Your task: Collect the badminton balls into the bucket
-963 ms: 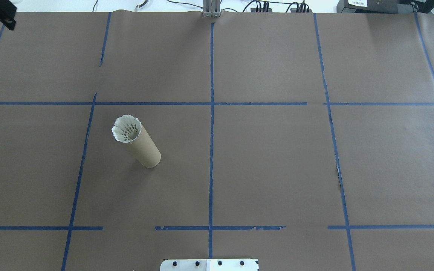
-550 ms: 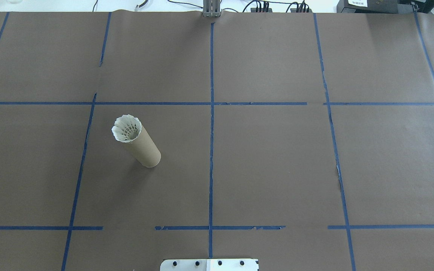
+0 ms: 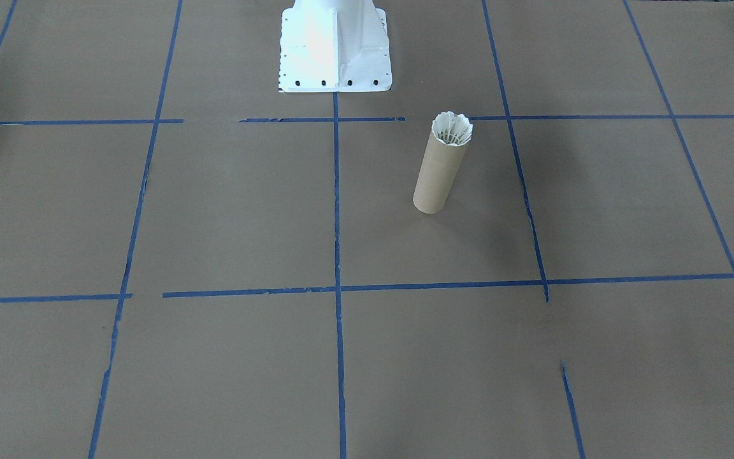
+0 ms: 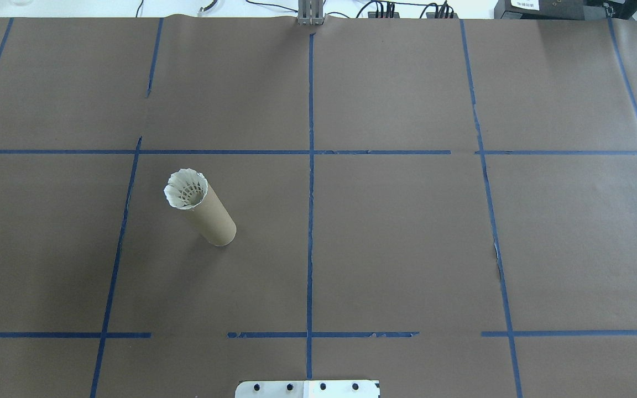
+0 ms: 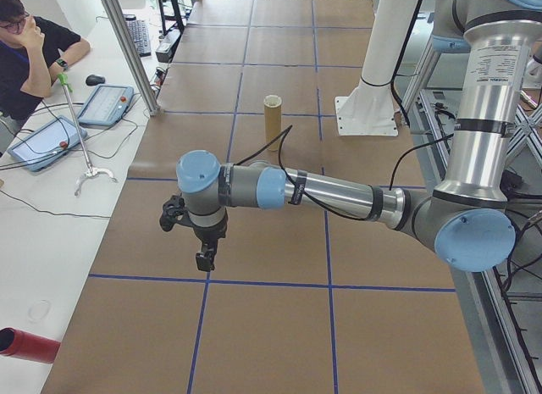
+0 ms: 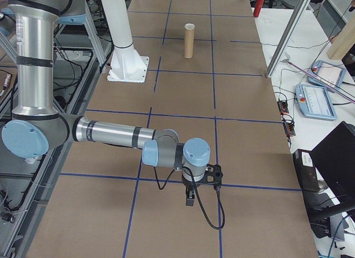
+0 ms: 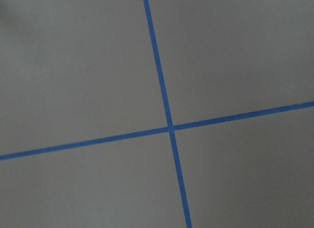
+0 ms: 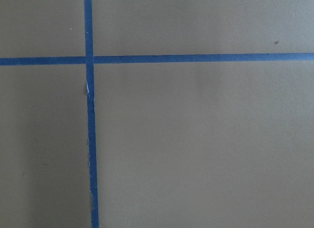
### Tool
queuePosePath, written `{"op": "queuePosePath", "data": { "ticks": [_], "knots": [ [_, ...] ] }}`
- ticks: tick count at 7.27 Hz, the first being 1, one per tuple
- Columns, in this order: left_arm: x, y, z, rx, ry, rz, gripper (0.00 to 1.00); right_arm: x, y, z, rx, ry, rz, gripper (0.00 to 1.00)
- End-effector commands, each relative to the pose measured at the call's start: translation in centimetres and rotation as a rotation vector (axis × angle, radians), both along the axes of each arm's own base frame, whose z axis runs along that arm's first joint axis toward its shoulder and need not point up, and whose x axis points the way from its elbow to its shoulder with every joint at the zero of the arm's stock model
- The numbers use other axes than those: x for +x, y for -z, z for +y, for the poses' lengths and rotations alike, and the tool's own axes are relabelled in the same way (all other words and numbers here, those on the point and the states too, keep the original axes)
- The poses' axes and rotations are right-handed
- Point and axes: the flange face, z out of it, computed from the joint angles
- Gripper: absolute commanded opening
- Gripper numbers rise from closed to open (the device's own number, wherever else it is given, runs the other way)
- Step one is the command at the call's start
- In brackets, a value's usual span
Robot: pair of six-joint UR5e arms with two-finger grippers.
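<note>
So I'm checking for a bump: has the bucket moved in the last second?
No. The bucket stands in the same spot right of the blue tape line.

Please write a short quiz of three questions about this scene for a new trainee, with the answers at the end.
1. True or false: the cardboard tube lies on its side.
2. Where does the shuttlecock sit? A) on the table beside the tube B) in the tube's open top C) in a gripper
3. Fill in: the tape lines on the brown paper are ____.

Key: 1 false, it stands upright. 2 B, the feathers stick out of the top. 3 blue.
</note>
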Motion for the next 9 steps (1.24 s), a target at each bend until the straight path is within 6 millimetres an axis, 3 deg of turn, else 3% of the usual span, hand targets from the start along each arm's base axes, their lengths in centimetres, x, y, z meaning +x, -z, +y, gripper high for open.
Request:
{"op": "queuePosePath", "data": {
  "ticks": [1, 3, 9],
  "knots": [
    [0.0, -4.8, 3.1, -0.088, 0.007, 0.009, 1.00, 0.0, 0.0, 0.0, 0.000, 0.000, 0.000, 1.00],
    [0.1, -7.1, 3.7, -0.135, 0.004, 0.010, 1.00, 0.0, 0.0, 0.0, 0.000, 0.000, 0.000, 1.00],
    [0.3, -5.0, 3.1, -0.104, 0.008, 0.049, 1.00, 0.0, 0.0, 0.0, 0.000, 0.000, 0.000, 1.00]
  ]
}}
